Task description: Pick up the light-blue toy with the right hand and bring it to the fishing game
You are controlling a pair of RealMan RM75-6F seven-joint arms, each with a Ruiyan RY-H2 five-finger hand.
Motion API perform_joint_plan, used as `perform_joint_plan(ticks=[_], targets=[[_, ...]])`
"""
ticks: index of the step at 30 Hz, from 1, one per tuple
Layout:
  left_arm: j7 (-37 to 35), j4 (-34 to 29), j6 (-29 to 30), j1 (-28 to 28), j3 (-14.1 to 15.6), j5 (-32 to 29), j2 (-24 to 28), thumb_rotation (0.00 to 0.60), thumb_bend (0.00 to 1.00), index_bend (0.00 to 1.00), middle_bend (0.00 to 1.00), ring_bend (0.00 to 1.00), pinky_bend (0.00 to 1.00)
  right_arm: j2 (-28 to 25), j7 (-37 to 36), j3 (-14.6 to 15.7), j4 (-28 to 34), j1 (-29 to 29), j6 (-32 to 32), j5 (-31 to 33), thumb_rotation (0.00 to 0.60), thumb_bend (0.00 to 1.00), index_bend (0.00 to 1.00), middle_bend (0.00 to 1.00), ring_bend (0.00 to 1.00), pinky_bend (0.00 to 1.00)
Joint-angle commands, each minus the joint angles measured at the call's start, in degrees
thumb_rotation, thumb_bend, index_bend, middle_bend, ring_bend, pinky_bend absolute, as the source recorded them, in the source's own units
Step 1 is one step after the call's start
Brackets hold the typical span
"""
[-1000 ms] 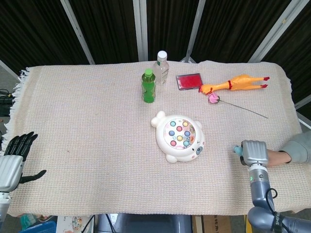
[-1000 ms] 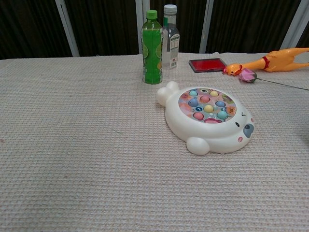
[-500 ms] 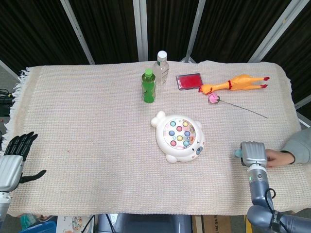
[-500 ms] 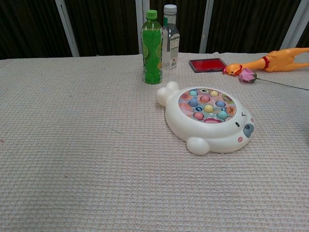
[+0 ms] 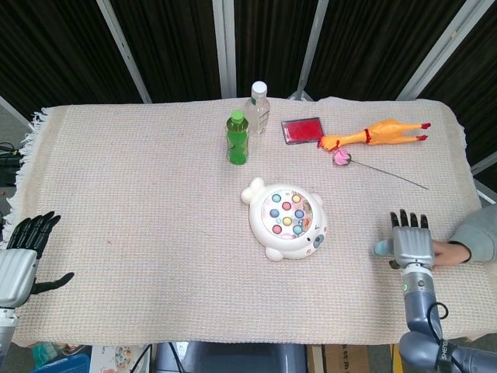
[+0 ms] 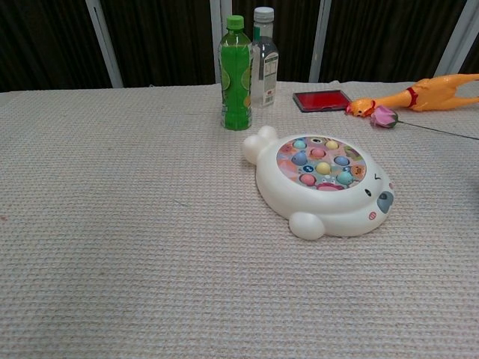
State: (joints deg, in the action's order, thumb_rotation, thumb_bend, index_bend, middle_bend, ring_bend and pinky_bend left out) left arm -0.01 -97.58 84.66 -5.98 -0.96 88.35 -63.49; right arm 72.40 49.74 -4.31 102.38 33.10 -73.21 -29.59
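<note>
Now, light-blue toy [image 5: 381, 248] beside palm, mostly hidden

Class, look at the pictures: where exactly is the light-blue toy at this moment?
In the head view the light-blue toy is held in the person's hand over the cloth near the table's right front edge, right of the fishing game, mostly hidden by the right robot hand. The chest view misses it.

The light-blue toy [image 5: 381, 248] shows only as a small rounded bit at the table's four o'clock edge. The fishing game [image 5: 286, 218], a white animal-shaped tray with coloured fish in its round pond, lies flat near the centre, well apart.
</note>
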Motion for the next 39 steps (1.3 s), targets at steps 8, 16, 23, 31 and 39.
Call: perform_joint_plan(ticks=[8, 16, 23, 31, 39], targets=[[0.1, 0.1, 0.4, 0.1, -0.1, 0.2, -0.2, 0.6, 0.0, 0.0, 0.0, 0.0, 0.0, -4.5, -6.4, 1.7, 5.1, -3.6, -1.1, -6.8, 0.6, 0.18, 0.0, 0.0, 0.0, 0.0], [0.4, 0.3, 1.0, 0.4, 0.1, 0.9, -0.5, 0.6, 0.0, 0.0, 0.0, 0.0, 0.0, -8.1, -18.3, 4.7, 9.4, -10.4, -4.5, -20.2, 0.6, 0.18, 0.0, 0.0, 0.0, 0.0], [1.1, 1.0, 1.3, 0.4, -0.3, 0.4, -1.1, 0.6, 0.0, 0.0, 0.0, 0.0, 0.0, -10.4, -26.5, 9.3, 6.9, -16.7, -7.9, -32.2, 0.6, 0.18, 0.0, 0.0, 0.0, 0.0], [2.7, 1.3, 1.4, 0.3, -0.3, 0.6, -1.6, 0.6, 0.0, 0.0, 0.0, 0.0, 0.0, -10.9, -31.5, 9.1, 4.0, -19.1, -8.2, -36.0, 0.6, 0.18, 0.0, 0.0, 0.0, 0.0], [3.7, 1.8, 1.4, 0.3, -0.2, 0.8, -2.1, 0.6, 0.0, 0.0, 0.0, 0.0, 0.0, -9.7, -31.0, 8.4, 1.7, -19.8, -7.6, -38.9, 0.6, 0.18, 0.0, 0.0, 0.0, 0.0]])
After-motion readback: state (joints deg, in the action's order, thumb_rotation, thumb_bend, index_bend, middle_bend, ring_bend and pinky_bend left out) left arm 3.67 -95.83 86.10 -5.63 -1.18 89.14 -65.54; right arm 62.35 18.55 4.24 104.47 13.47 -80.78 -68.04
